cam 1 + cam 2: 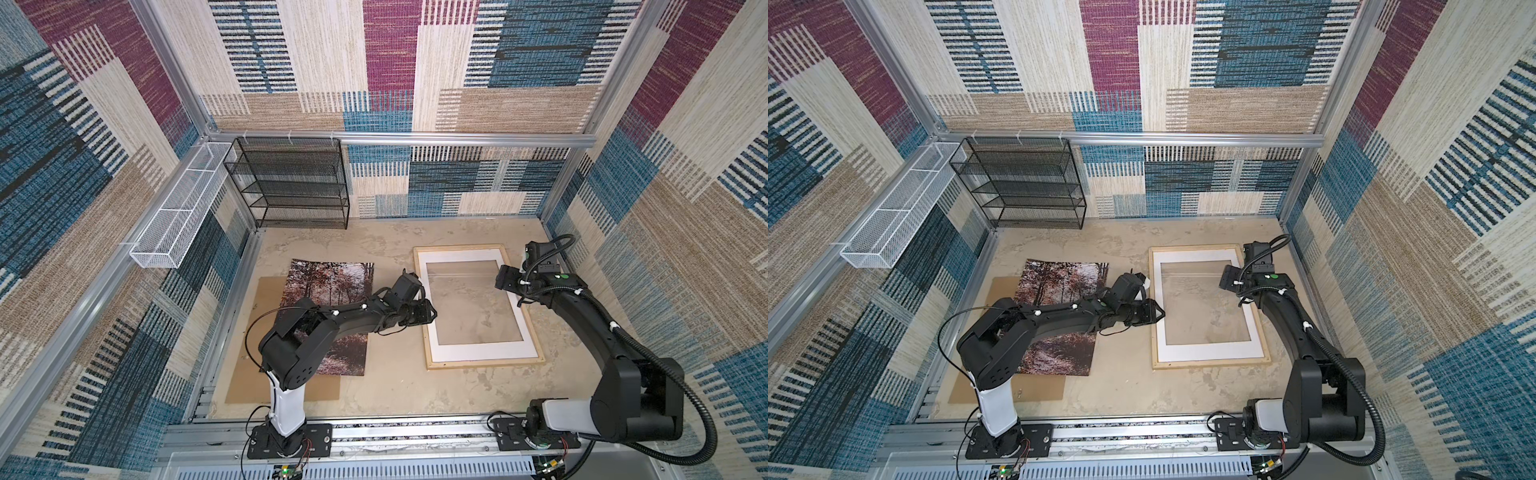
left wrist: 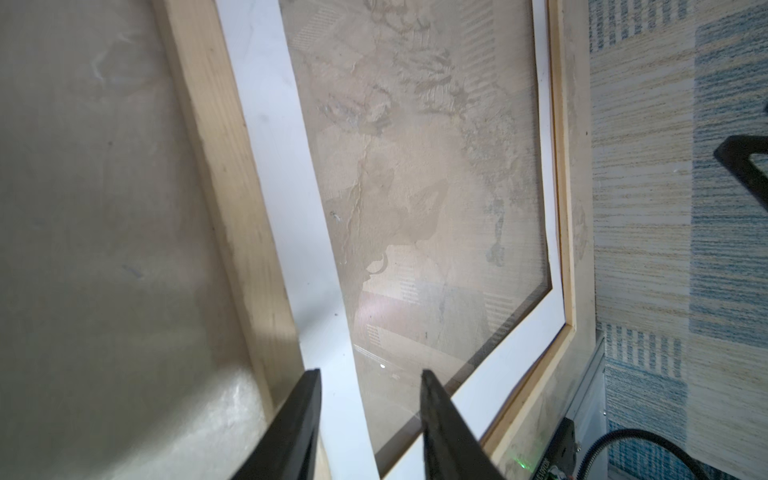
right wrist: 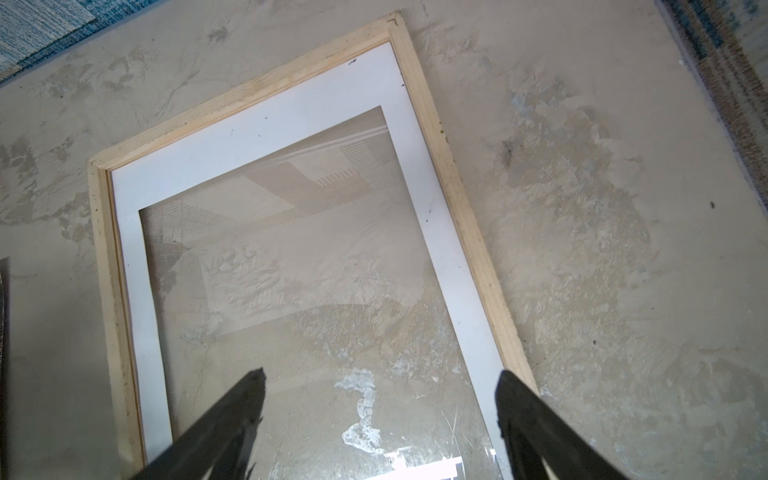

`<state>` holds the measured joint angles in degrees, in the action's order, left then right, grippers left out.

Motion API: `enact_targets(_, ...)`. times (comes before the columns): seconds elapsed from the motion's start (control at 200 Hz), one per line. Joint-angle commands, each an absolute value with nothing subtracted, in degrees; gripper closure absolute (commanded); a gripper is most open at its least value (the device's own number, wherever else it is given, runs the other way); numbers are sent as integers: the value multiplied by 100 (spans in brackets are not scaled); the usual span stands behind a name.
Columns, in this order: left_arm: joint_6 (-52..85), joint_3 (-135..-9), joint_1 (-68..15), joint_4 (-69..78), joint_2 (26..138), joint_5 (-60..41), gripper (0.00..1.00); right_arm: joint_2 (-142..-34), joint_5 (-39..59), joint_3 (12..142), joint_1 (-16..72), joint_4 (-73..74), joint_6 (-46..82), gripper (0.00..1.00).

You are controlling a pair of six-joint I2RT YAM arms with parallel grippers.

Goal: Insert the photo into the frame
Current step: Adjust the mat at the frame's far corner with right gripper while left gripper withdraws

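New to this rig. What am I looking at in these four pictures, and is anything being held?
Two black robot arms stand at a table, each ending in a two-finger gripper. Two pictures look down from one overhead stereo camera; two come from wrist cameras. On the table: the photo, face up on a brown backing board, and the frame with a white mat inside. The left gripper is at the frame's left edge, the right gripper above its right side. Both are open; nothing is held.

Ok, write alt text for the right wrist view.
The open right tool hangs over a pale wooden frame lying flat on a mottled beige table. A white mat with a rectangular window sits inside it, the table showing through.
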<state>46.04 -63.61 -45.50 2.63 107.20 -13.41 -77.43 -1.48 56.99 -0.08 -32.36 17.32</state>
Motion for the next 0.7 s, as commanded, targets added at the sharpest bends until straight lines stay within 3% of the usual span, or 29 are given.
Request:
enact_targets(0.0, 4391, -6361, -4544, -126, 10512, -781, 54, -7811, 8, 5696, -112, -2903, 1711, 12)
enact_targets(0.11, 4187, -6579, -4544, -600, 10511, -504, 52, -7975, 232, 5633, -285, -2703, 1728, 12)
enact_targets(0.326, 4138, -7143, -4544, -1268, 11055, -412, 61, -8451, 676, 5332, -834, -2188, 1848, 19)
enact_targets(0.696, 4052, -7463, -4389, -1628, 11516, -374, 68, -9158, 767, 5362, -1089, -1840, 1793, 24)
